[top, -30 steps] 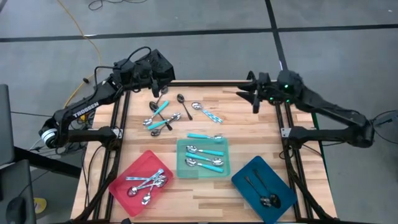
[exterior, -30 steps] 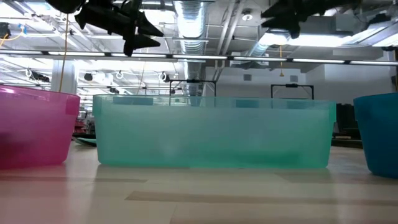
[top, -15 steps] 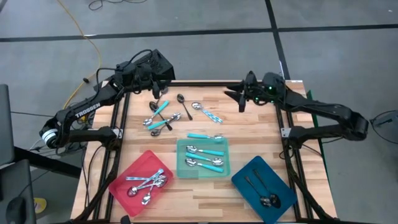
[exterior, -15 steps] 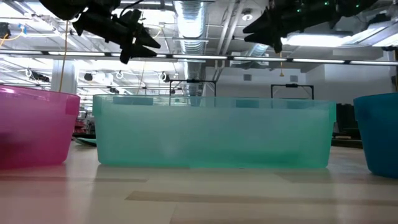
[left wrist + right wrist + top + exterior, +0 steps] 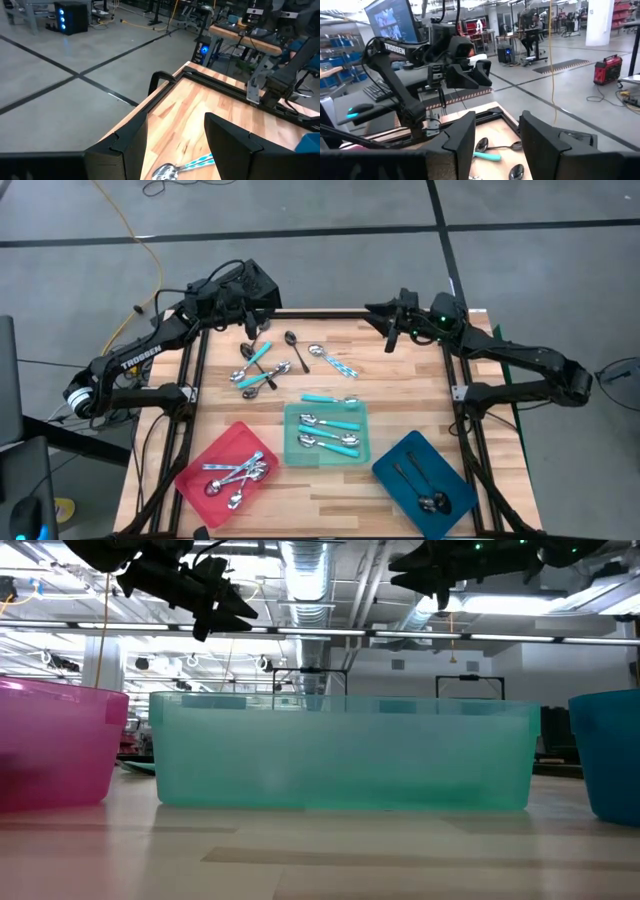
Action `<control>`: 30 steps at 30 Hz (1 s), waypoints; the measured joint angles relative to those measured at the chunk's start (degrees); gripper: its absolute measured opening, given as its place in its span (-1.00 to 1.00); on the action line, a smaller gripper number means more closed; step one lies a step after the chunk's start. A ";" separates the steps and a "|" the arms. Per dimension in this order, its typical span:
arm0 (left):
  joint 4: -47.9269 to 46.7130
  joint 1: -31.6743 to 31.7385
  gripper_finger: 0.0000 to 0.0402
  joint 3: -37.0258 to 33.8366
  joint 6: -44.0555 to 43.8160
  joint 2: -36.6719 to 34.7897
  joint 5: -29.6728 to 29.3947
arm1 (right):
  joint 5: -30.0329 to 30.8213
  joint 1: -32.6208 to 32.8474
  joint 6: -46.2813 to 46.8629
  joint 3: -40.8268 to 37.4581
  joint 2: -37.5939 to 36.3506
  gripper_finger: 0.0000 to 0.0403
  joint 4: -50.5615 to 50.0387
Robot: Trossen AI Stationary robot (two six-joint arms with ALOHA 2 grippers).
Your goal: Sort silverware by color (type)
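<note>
At upper centre, loose spoons (image 5: 268,366) await pickup; left gripper (image 5: 252,330) and right gripper (image 5: 388,338) hover with fingers apart, empty, descent next.

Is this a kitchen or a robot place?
Probably a robot lab or workshop, not a kitchen: bare ceiling ducts, a monitor on a workbench, and a concrete floor with a loose yellow cable.

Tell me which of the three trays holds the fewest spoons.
The blue tray at the table's front right: only two dark spoons lie in it, while the red tray and the teal tray each hold more.
</note>
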 joint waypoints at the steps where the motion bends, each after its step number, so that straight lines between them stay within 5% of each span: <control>1: 0.00 0.00 -0.10 0.00 -0.06 0.00 -0.02 | 0.00 0.12 0.46 0.00 0.06 -0.14 0.02; 12: -4.06 -1.84 -0.10 0.07 -5.07 0.00 -0.19 | 1.05 5.21 4.29 0.00 0.16 -0.14 -4.00; 20: -14.48 -6.03 -0.10 0.07 0.05 0.00 -3.46 | 1.33 7.34 4.57 0.00 0.16 -0.14 -4.48; 30: -4.35 -6.51 -0.10 0.07 -0.13 -0.17 -2.73 | 1.49 8.28 4.54 0.00 0.16 -0.14 -5.06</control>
